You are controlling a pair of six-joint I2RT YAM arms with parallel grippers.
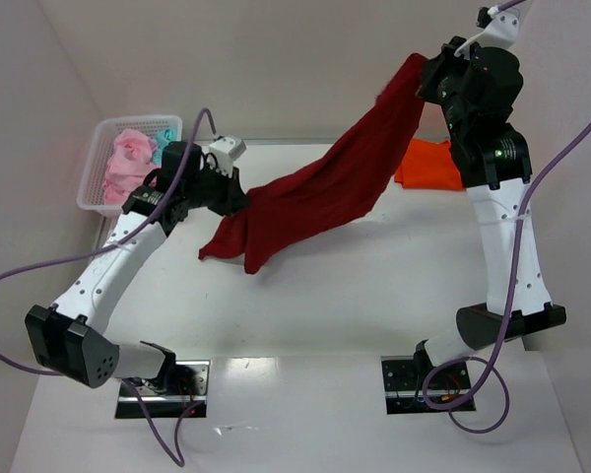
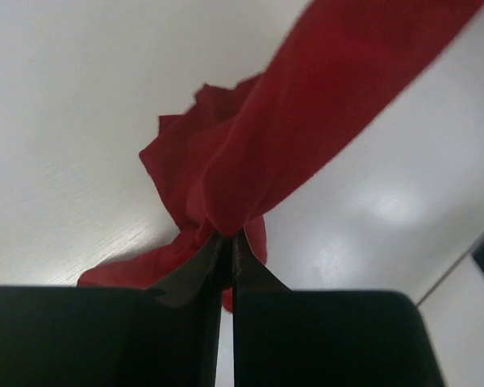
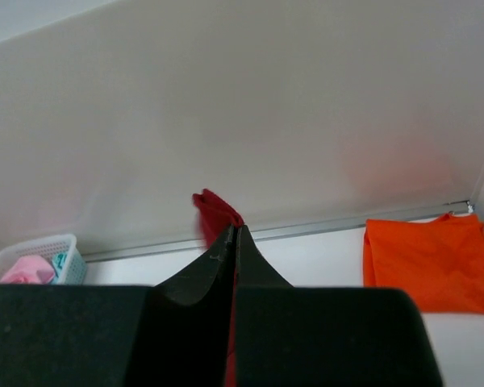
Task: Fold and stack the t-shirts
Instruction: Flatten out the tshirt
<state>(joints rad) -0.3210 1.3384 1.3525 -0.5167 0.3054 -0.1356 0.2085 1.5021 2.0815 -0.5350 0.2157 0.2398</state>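
A robotics lab cell: plain white walls [image 1: 276, 69] box in a white table [image 1: 355, 286].

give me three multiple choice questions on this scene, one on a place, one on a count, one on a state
1. Where on the table does the orange t-shirt lie?
A near left corner
B far right
C centre

2. How many tools grip the dark red t-shirt?
A none
B one
C two

3. The dark red t-shirt is:
A folded flat
B hanging unfolded in the air
C rolled into a ball

Answers:
1 B, it lies at the table's far right edge.
2 C, the left tool and the right tool are each shut on its cloth.
3 B, it spans from the low left tool up to the raised right tool.
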